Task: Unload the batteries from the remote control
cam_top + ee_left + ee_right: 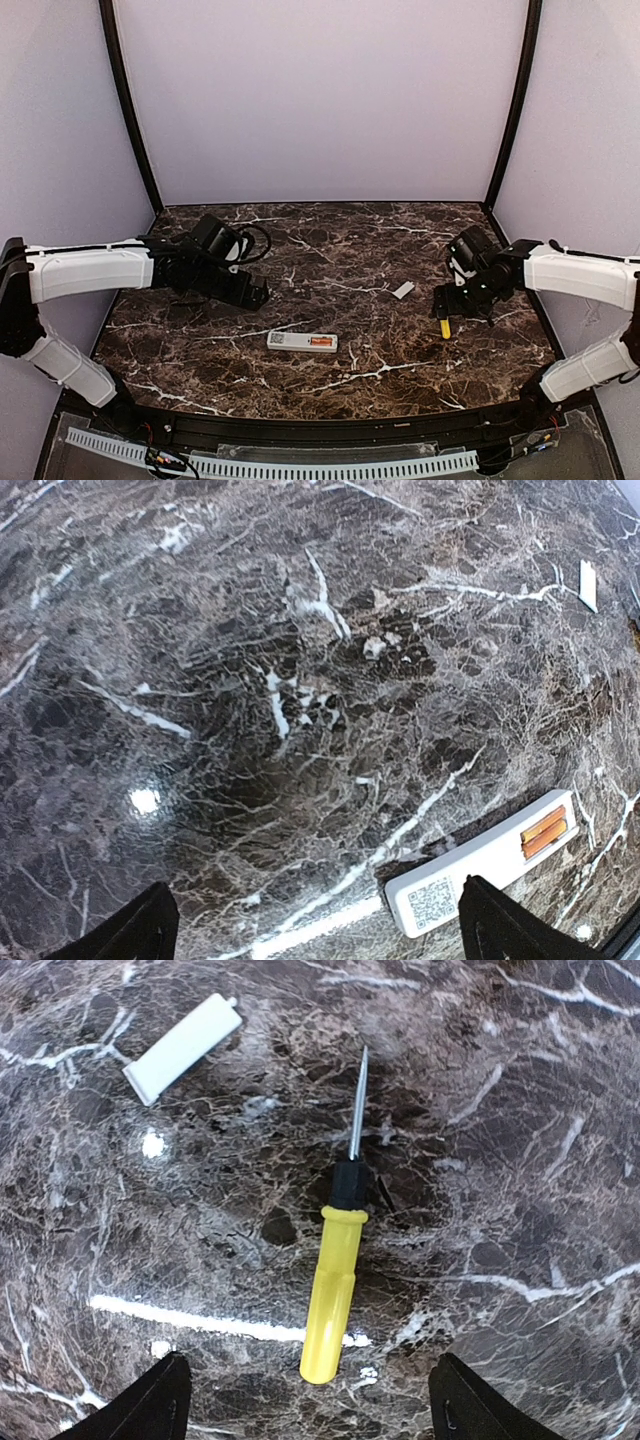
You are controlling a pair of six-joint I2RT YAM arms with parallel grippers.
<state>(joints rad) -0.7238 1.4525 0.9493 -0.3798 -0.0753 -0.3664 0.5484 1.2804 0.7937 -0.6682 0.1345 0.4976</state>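
The white remote control (302, 341) lies back-up near the table's front middle, its battery bay uncovered. Two orange batteries (321, 343) sit side by side in that bay, also clear in the left wrist view as batteries (543, 832) at the far end of the remote control (480, 870). My left gripper (255, 292) hovers left of and behind the remote, open and empty; in its wrist view, the left gripper (320, 935) has its right fingertip beside the remote's near end. My right gripper (445, 300) is open above the table at the right.
A yellow-handled screwdriver (340, 1280) lies on the marble below the open right gripper (310, 1410), its tip pointing away. The small grey-white cover piece (403, 290) rests between the arms, seen as the cover piece (182, 1048) and the cover piece (588, 585). Walls enclose the table.
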